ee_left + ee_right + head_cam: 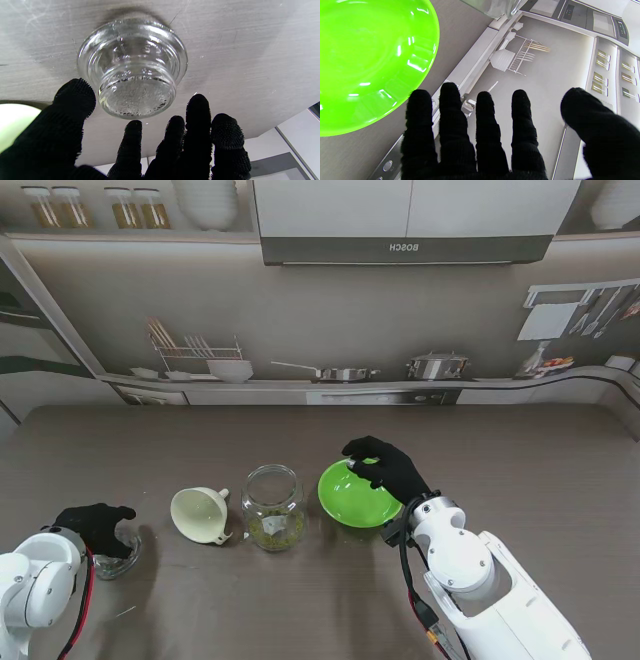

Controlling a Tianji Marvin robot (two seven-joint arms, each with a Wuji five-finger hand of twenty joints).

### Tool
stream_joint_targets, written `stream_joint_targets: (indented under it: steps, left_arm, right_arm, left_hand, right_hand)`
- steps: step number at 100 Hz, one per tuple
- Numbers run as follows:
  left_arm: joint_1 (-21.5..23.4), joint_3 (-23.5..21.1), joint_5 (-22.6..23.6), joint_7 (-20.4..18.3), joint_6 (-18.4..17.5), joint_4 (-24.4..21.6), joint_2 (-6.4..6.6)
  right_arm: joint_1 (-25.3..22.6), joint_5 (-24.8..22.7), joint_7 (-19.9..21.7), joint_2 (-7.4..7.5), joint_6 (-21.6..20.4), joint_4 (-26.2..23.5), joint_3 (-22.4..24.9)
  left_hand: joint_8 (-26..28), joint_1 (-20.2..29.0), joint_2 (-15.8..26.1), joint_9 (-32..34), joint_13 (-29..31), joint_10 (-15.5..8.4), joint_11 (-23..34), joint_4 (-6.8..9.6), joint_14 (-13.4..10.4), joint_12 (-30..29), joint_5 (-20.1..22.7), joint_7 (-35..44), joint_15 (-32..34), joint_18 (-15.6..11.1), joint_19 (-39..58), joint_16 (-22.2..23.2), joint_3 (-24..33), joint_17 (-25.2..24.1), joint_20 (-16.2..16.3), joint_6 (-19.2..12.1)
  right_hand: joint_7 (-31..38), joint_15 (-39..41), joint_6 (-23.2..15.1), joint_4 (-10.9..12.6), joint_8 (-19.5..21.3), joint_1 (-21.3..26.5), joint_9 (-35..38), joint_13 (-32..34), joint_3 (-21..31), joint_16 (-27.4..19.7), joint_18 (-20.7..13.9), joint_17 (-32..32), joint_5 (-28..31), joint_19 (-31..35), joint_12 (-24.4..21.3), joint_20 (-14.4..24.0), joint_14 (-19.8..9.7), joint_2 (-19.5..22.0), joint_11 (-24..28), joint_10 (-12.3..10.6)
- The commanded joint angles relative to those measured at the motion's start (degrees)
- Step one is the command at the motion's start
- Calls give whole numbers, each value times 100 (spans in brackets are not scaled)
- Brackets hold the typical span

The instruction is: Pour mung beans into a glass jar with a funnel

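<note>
A glass jar [272, 505] stands mid-table with mung beans in its bottom; its edge shows in the right wrist view [495, 7]. A cream funnel [200, 513] lies on its side just left of the jar. To the jar's right sits a green bowl [355, 493] [370, 62] whose inside looks bare. My right hand [385, 465] [480, 135] hovers by the bowl's far right rim, fingers spread, holding nothing. My left hand [95, 525] [150, 145] is open over a glass lid [118, 558] [132, 70] on the table, thumb and fingers apart on either side of it.
The grey table [520, 470] stretches away to the right and back. Behind it is a printed kitchen backdrop [330, 370] with shelf, pans and dish rack. Both white forearms rise from the near corners.
</note>
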Motion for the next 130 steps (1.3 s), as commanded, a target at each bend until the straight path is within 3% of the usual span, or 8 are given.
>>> stream_joint_targets:
  steps: [1, 32, 62, 90, 130]
  left_arm:
    - [75, -30, 24, -134, 14, -8, 10]
    - [154, -46, 102, -292, 101, -122, 6]
    - [230, -8, 124, -128, 197, -109, -11]
    - [330, 34, 50, 152, 337, -79, -39]
    - [399, 154, -128, 312, 596, 29, -58]
  right_arm:
    - [-20, 12, 95, -11, 6, -13, -9]
    - [-21, 25, 110, -9, 10, -14, -16]
    - [-22, 51, 130, -8, 25, -19, -15]
    - [-28, 57, 136, -6, 35, -23, -10]
    - [-32, 73, 143, -7, 52, -22, -5]
  left_hand:
    - [69, 83, -23, 36, 198, 70, 98, 193, -39, 175, -128, 39, 300, -12, 376, 142, 122, 158, 114, -145]
    - [99, 56, -86, 337, 759, 5, 412, 170, -259, 618, -79, 62, 849, -6, 699, 219, 214, 636, 22, -198]
    - [62, 170, -284, 930, 1666, -150, 1141, 163, -562, 1361, 222, 150, 1453, 36, 1281, 98, 636, 1384, -412, -159]
    - [83, 195, -416, 1289, 2127, -261, 1439, 127, -602, 1539, 448, 343, 1553, 55, 1565, -62, 1113, 1686, -760, -31]
    - [524, 289, -405, 1426, 2310, -334, 1530, 143, -597, 1593, 543, 931, 1572, 131, 1659, -126, 1322, 1773, -936, -42]
  right_hand:
    - [-17, 43, -84, 131, -93, 20, 89, 84, 35, 57, 124, -59, 85, -56, -44, 92, 45, 155, 3, 17]
    - [-24, 40, -79, 133, -86, 32, 88, 78, 35, 57, 127, -64, 89, -61, -42, 99, 50, 159, 3, 20]
    - [-24, 38, -81, 131, -81, 27, 83, 74, 30, 58, 119, -70, 103, -67, -42, 102, 58, 166, -1, 26]
    - [-26, 39, -76, 132, -79, 27, 84, 74, 31, 59, 118, -65, 114, -66, -42, 106, 49, 170, 0, 18]
    - [-30, 41, -75, 132, -77, 35, 78, 73, 32, 60, 121, -72, 115, -71, -42, 110, 63, 171, 1, 28]
